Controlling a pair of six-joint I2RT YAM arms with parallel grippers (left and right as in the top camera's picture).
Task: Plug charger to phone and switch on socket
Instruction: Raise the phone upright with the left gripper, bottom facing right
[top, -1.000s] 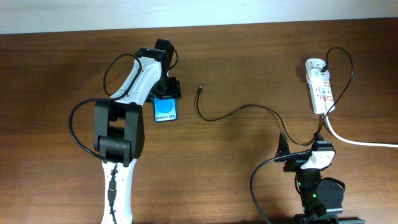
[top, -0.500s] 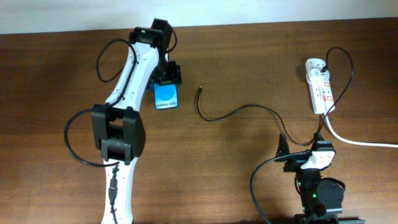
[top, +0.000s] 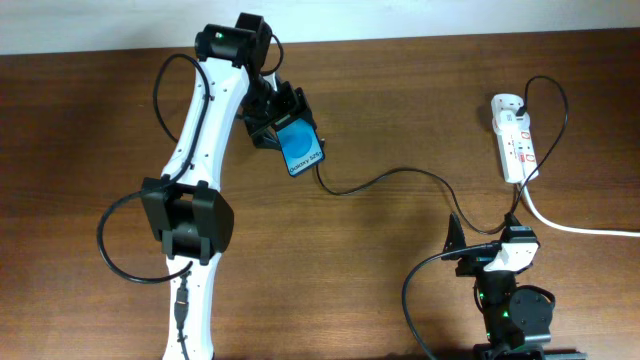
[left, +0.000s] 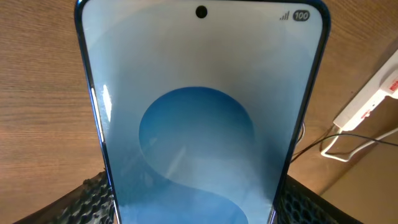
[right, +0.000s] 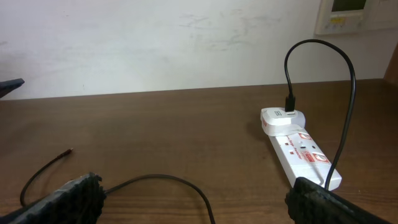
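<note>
My left gripper is shut on the phone and holds it tilted, blue screen up, above the table at the top middle. In the left wrist view the phone fills the frame between my fingers. The charger, a thin black cable, runs from under the phone's lower edge to the socket. Its plug tip peeks out just past the phone's right edge from overhead and lies on the table in the right wrist view. My right gripper is open and empty near the front right.
A thick white cord leads from the socket off the right edge. A white adapter sits plugged in at the socket's far end. The socket also shows at the right edge of the left wrist view.
My left gripper has carried the phone up off the table and to the right, turning it, so it now sits over the cable near its free end. The right arm has not moved.
</note>
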